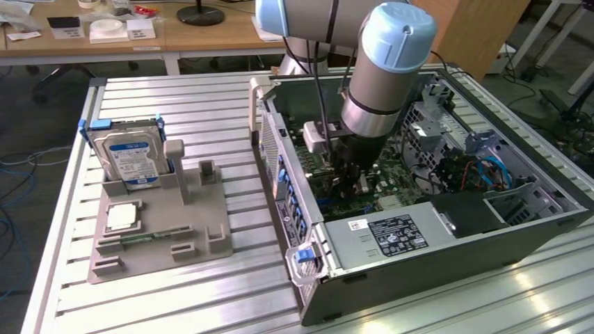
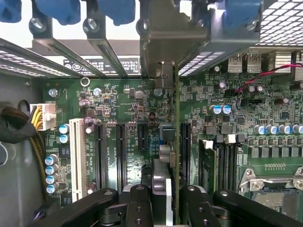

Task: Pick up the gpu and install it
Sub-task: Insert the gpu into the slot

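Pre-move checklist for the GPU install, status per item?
1. Claw shut on the thin green GPU card with silver metal end bracket: ok.
2. Card edge-on above the green motherboard, between the black expansion slots: ok.
3. End bracket near the grey rear slot frame: ok.
4. Card fully seated: cannot tell.
5. Arm inside the open grey computer case: ok.
6. Silver hard drive with blue-white label stands outside in the grey holder: ok.
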`<control>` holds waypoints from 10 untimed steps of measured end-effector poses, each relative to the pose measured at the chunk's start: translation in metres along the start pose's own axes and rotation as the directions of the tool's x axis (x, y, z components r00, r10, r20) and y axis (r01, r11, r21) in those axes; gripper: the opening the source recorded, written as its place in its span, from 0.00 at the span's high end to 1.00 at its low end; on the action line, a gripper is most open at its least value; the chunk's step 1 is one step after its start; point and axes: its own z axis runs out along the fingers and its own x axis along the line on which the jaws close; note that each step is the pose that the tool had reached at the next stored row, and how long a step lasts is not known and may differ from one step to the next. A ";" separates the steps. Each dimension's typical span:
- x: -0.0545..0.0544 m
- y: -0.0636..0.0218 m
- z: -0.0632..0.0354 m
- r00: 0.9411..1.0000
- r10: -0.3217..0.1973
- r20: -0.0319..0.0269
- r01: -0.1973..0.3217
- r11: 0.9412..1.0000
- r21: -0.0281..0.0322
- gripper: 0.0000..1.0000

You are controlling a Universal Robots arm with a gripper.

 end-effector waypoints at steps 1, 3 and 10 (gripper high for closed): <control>0.000 0.0000 0.0003 1.000 0.001 0.000 -0.001 1.000 0.000 0.72; 0.000 0.0000 0.0009 1.000 0.001 0.000 -0.001 1.000 0.000 0.72; 0.000 0.0000 0.0023 1.000 0.001 0.000 -0.001 1.000 0.000 0.72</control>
